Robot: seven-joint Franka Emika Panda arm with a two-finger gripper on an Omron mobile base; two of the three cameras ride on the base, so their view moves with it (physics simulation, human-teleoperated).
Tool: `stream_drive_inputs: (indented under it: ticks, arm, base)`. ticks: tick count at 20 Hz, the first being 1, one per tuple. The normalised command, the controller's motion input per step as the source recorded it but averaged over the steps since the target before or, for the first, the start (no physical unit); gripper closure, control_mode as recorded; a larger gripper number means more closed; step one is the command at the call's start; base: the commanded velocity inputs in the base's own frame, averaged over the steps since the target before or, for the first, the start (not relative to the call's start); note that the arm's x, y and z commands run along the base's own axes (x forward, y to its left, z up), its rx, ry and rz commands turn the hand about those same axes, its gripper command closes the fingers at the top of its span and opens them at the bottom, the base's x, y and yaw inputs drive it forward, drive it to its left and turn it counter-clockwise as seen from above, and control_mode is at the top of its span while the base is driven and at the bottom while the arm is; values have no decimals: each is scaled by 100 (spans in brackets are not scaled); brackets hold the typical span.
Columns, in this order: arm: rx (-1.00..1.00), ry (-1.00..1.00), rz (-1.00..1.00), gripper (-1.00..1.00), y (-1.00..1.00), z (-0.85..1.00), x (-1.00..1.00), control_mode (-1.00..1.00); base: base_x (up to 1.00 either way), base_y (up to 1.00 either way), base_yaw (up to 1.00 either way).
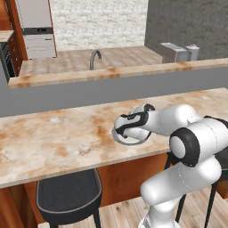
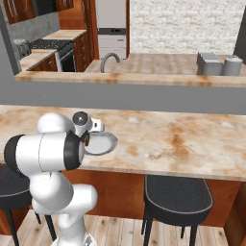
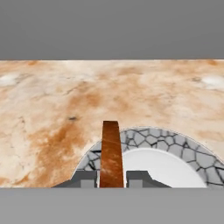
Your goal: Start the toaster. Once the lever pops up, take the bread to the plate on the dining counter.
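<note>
One slice of bread is gripped edge-on between the closed fingers of the gripper, held upright over the far left rim of the plate in the hand view. That edge-on hold is judged to follow from how a slice leaves a toaster slot; it would need to be lowered or tipped before it could lie flat. The plate, white at its centre with a grey cracked-stone pattern round its rim, is set near the front edge of the dining counter, within the arm's reach from the stool side, and is partly hidden by the hand in both base views. The toaster is left well behind, on the far kitchen worktop beyond the raised ledge, beside a pale canister. The delivery is judged to be at its last step, with the release not yet made. No brand, label or writing can be read on any surface.
</note>
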Motion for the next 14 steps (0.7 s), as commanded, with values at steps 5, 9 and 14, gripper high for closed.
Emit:
stream_drive_inputs:
  ticks: [5, 9, 14]
  arm:
    - [0, 0, 0, 100, 0, 0, -2, -100]
    - [0, 0, 0, 100, 0, 0, -16, -100]
    - [0, 0, 0, 100, 0, 0, -12, -100]
  base:
    - [0, 0, 0]
    - [0, 0, 0]
    - [0, 0, 0]
